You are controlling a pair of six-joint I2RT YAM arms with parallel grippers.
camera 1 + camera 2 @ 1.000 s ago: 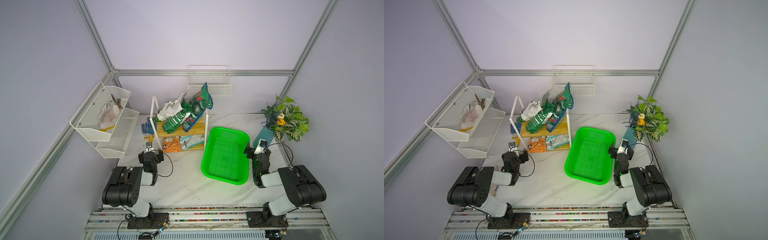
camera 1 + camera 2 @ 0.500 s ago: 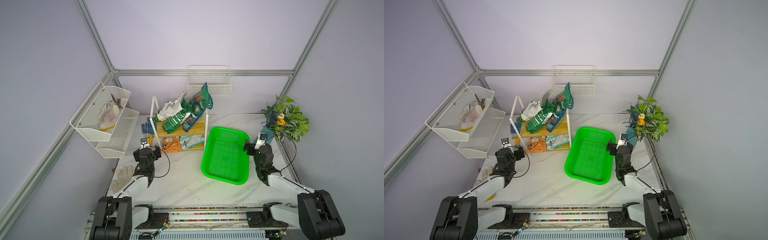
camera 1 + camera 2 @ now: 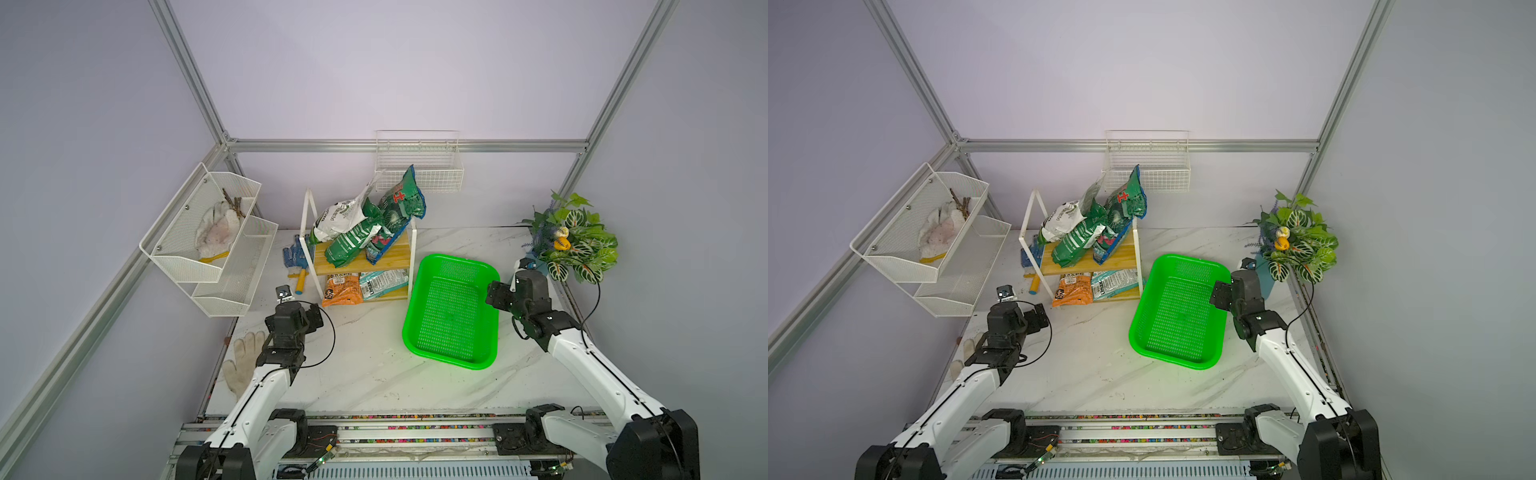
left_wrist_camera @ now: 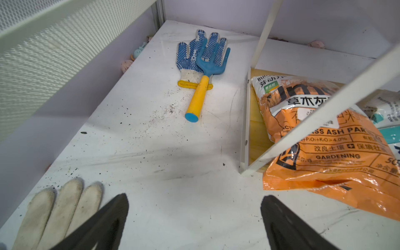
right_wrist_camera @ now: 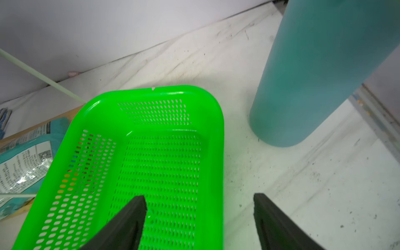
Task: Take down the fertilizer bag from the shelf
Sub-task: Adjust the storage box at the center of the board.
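Both arms have stretched forward; left gripper (image 4: 193, 207) and right gripper (image 5: 200, 205) gape, released; shelf (image 3: 388, 259) bags partly overlap.

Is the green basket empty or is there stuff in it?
Empty. In both top views the green basket shows only its bare holed floor, and the right wrist view shows the same, nothing lying inside.
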